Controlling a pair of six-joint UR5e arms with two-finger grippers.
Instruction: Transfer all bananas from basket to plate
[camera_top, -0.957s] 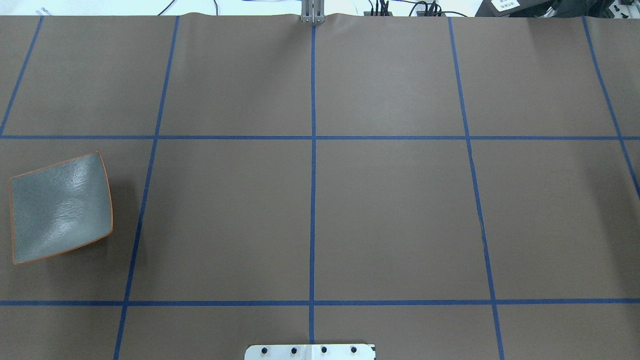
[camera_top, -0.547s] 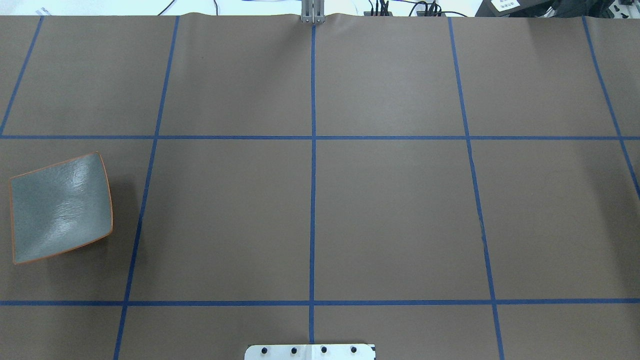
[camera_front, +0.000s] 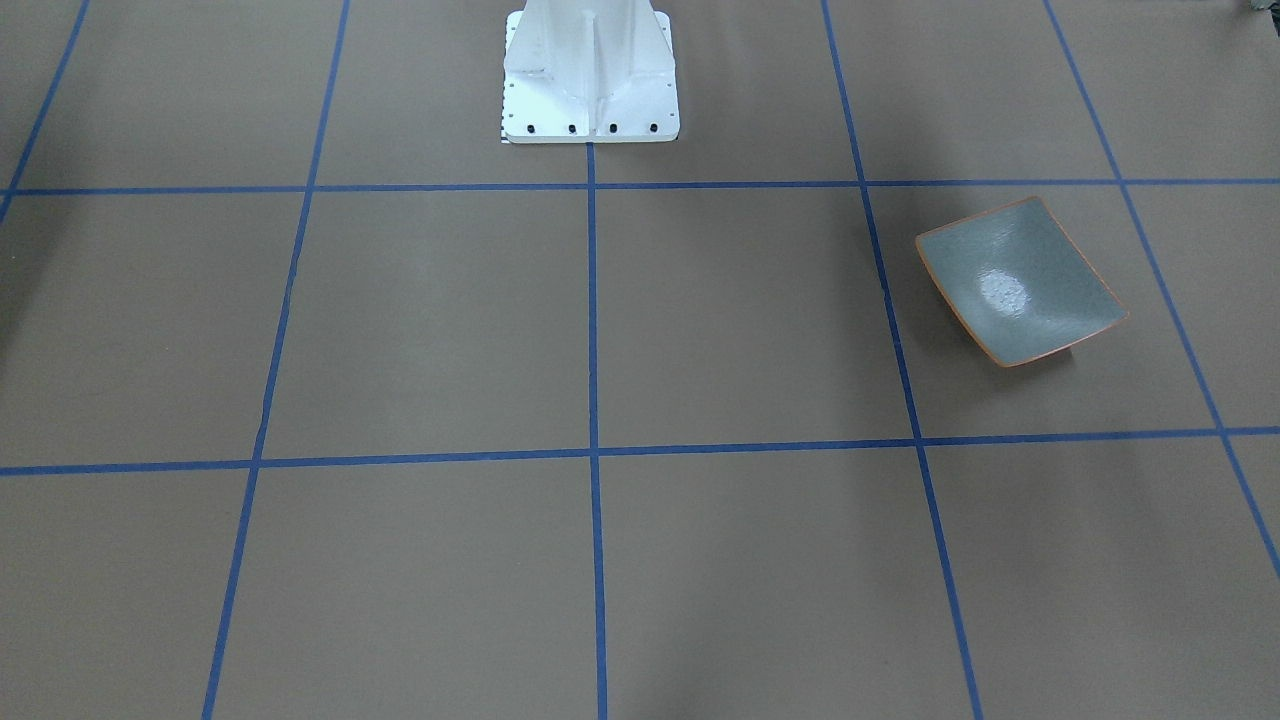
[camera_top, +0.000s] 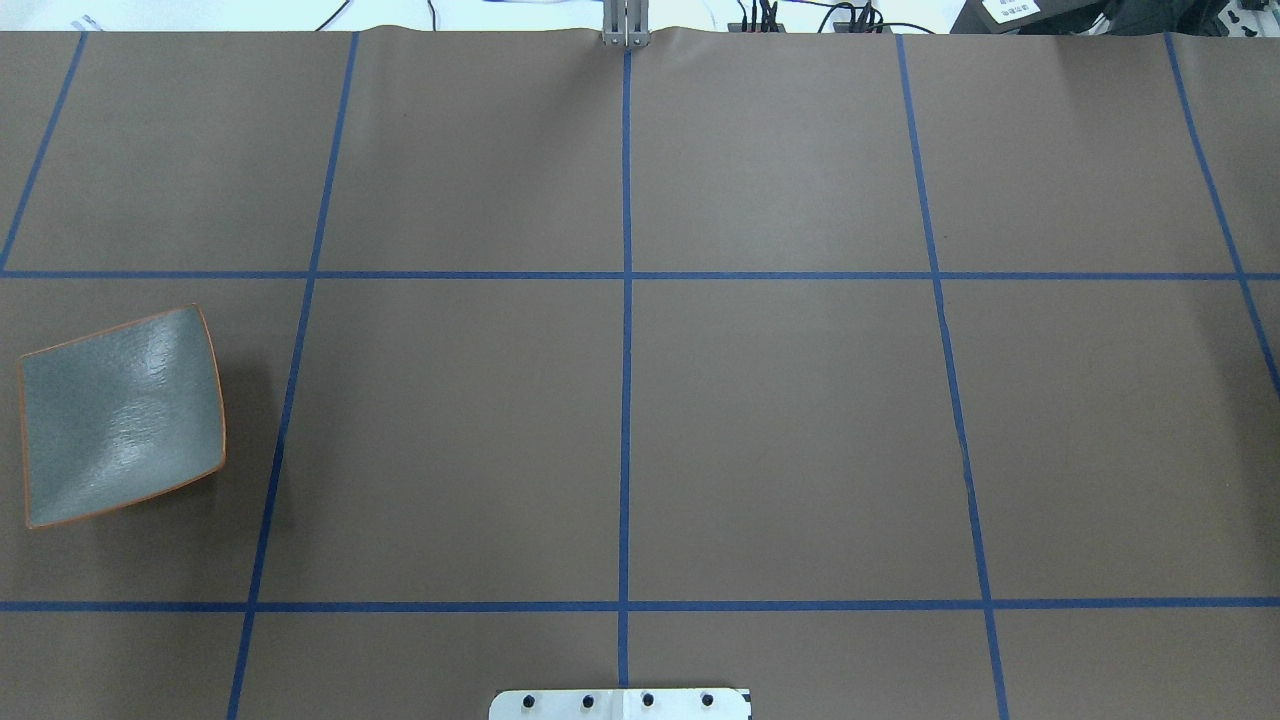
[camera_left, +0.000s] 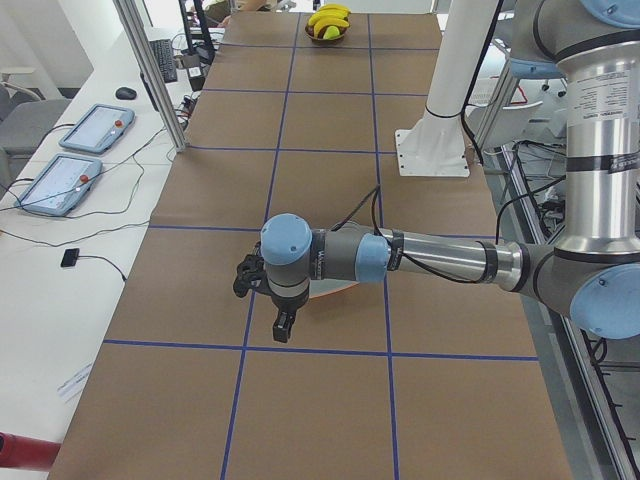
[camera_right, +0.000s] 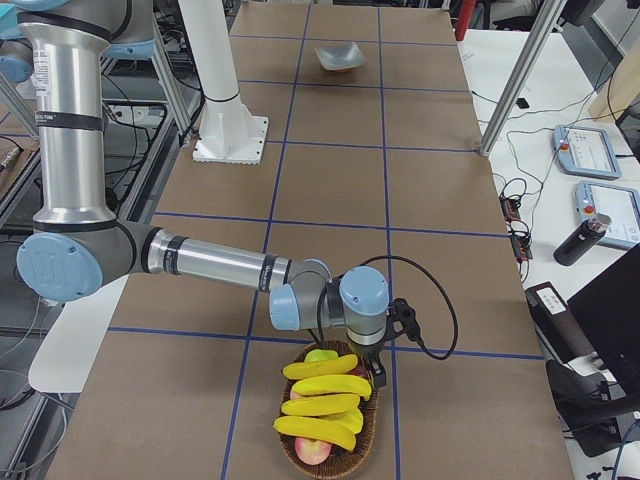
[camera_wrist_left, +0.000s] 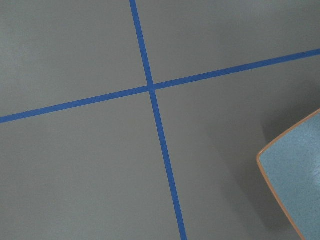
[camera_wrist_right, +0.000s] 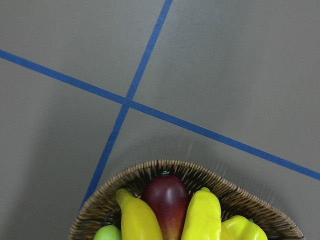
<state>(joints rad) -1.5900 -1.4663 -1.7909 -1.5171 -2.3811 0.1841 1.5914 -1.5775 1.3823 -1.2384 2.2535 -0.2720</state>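
The grey-green plate with an orange rim lies empty on the table's left side, also shown as plate, and its corner shows in the left wrist view. At the far right end a wicker basket holds several yellow bananas. The right wrist view shows the basket rim and bananas. My left gripper hangs beside the plate. Above the basket's near edge is my right gripper. I cannot tell whether either is open or shut.
A dark red fruit and a green fruit lie among the bananas. The white robot base stands at the table's middle edge. Blue tape lines cross the brown mat. Tablets and cables lie on the side bench.
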